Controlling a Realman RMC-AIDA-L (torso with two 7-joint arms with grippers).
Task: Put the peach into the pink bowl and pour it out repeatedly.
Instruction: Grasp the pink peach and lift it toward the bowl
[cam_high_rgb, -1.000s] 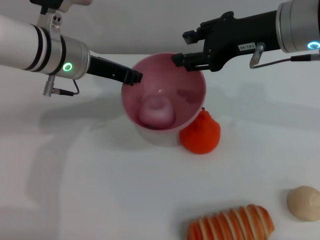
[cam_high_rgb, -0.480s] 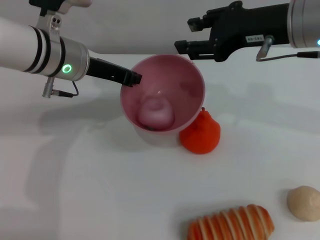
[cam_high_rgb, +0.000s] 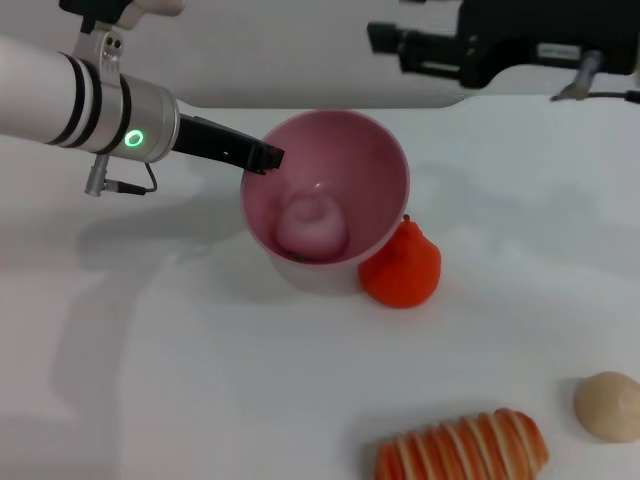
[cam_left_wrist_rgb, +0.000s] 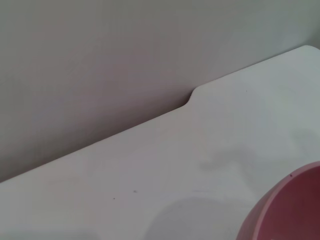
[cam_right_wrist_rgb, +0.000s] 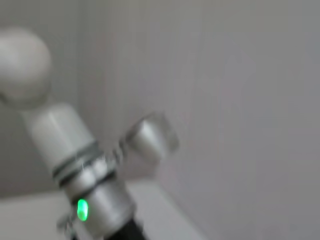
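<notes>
Your left end effector (cam_high_rgb: 268, 156) is clamped on the left rim of the pink bowl (cam_high_rgb: 375, 190), holding it tipped so its mouth faces up and toward the head camera. The peach (cam_high_rgb: 313, 224) lies inside the bowl, low in the hollow, just below and to the right of that end effector's tip, resting against the inner wall. From the left wrist view you see only a curved slice of the pink bowl (cam_left_wrist_rgb: 287, 210) at one corner, with the bare white table (cam_left_wrist_rgb: 150, 170) and the grey wall behind it.

Your right end effector (cam_high_rgb: 392, 45) is up and away from the bowl, beyond and to the right of the left end effector, well clear of the rim. Two dark fingers project leftward from it, but you cannot tell from this angle whether they are parted or together. It holds nothing you can see. The right wrist view shows the left arm (cam_right_wrist_rgb: 100, 200) with its green light against the wall.

An orange-red pear-shaped fruit (cam_high_rgb: 402, 266) sits on the table touching the bowl's lower right side. Farther toward the camera lie a striped orange bread loaf (cam_high_rgb: 462, 446) and a beige ball (cam_high_rgb: 608, 404), both well apart from either end effector.
</notes>
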